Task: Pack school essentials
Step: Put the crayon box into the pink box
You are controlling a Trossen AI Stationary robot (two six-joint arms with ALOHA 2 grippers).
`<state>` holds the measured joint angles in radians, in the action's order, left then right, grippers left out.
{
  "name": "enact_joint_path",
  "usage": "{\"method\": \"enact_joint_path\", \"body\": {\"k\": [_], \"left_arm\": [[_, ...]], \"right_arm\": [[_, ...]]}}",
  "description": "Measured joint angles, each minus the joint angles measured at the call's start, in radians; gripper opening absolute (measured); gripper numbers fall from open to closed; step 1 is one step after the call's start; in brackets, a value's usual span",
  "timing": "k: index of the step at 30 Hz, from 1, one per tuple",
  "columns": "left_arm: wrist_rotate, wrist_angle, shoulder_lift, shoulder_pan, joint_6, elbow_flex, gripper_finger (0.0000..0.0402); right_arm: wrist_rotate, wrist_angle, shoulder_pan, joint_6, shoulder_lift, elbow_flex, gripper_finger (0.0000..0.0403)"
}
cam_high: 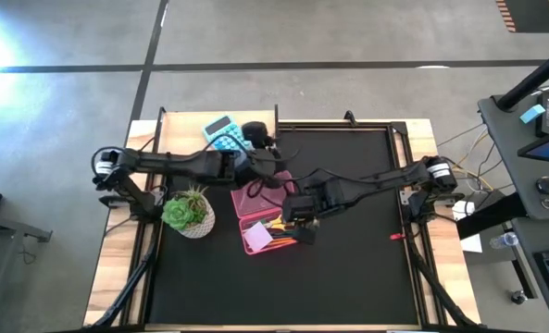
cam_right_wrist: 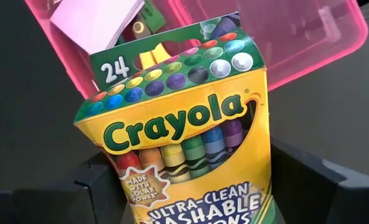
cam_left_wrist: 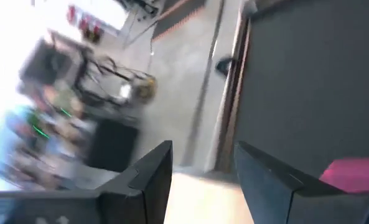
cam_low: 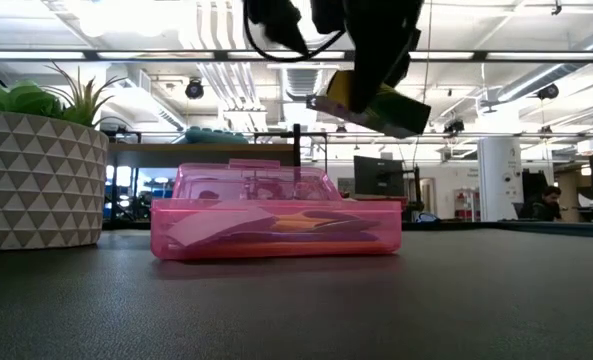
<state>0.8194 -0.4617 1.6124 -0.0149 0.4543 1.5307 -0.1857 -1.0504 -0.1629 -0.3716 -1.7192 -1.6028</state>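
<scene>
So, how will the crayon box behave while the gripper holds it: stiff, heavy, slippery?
The crayon box, shut in the right gripper, looks like thin cardboard, so probably light and somewhat crushable. Its glossy print may slip a little. It hangs tilted above the pink case, so it might land askew.

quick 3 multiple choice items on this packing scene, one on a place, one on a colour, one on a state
1. Where does the potted plant stand?
A. beside the left arm
B. beside the right arm
C. inside the case

2. What colour is the open case?
A. blue
B. pink
C. black

3. What is the right hand doing?
A. hanging empty
B. pressing the calculator
C. holding the crayon box above the case

Answers:
1 A: the high view shows it on the left arm's side.
2 B: its walls are clear pink in the low view.
3 C: the right wrist view shows the box between its fingers, and the low view shows it in the air.
</scene>
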Motion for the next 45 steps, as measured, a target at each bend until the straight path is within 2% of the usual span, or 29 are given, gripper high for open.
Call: {"method": "enact_joint_path", "body": {"k": [2, 6, 9, 17, 24, 32, 36, 45], "left_arm": [[0.060, -0.002, 0.000, -0.014, 0.151, 0.000, 0.0157], [0.239, 0.005, -0.004, -0.053, 0.266, 0.000, 0.0157], [0.317, -0.011, -0.015, -0.079, 0.378, 0.000, 0.0157], [0.323, -0.073, -0.140, -0.177, 0.390, 0.000, 0.0157], [0.323, -0.088, -0.263, -0.268, 0.391, 0.000, 0.0157], [0.323, -0.113, -0.324, -0.325, 0.388, 0.000, 0.0157], [0.323, -0.112, -0.338, -0.327, 0.387, 0.000, 0.0157], [0.323, -0.115, -0.339, -0.327, 0.390, 0.000, 0.0157]], "right_arm": [[-0.002, -0.002, -0.006, -0.008, 0.005, 0.000, 0.0306], [-0.001, 0.001, -0.014, 0.007, 0.005, 0.000, 0.0306], [-0.001, 0.017, -0.014, 0.059, -0.012, 0.001, 0.0306], [0.000, 0.077, -0.006, 0.215, -0.085, 0.004, 0.0306], [0.002, 0.202, 0.002, 0.335, -0.151, 0.004, 0.0306], [0.020, 0.248, 0.012, 0.365, -0.197, 0.004, 0.0306], [0.057, 0.281, 0.011, 0.361, -0.228, 0.004, 0.0306], [0.054, 0.276, 0.012, 0.342, -0.254, 0.004, 0.0306]]}}
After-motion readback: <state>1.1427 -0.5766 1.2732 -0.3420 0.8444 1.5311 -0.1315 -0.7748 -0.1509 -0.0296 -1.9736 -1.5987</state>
